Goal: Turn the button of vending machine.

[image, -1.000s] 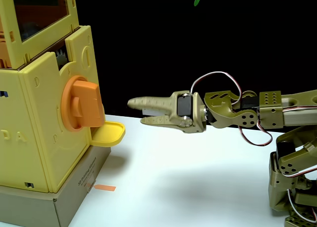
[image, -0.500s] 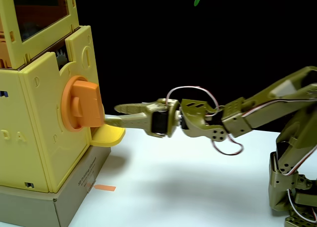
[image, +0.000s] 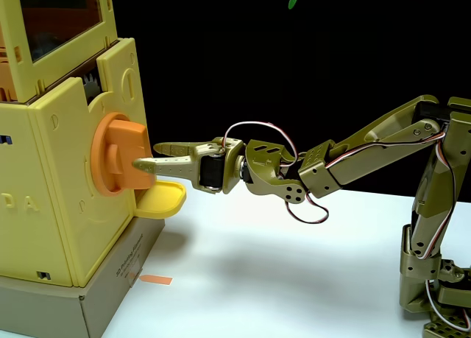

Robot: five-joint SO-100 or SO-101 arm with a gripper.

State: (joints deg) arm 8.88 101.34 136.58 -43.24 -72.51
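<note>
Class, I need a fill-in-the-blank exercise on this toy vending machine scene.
The olive gripper reaches toward the round plastic knob, whose colour is ____.
The pale yellow rounded tray sits ____ that knob.
The pale yellow plastic vending machine stands on a brown ____ base.

Missing words: orange; below; cardboard

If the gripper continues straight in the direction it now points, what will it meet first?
Most likely the button: the open gripper points left at it, one fingertip already over its raised bar. Depth is unclear, so actual contact cannot be confirmed.

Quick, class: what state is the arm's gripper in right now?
Gripper: open, holding nothing; one of the jaws reaches the orange button, the other sits beside it.
</note>
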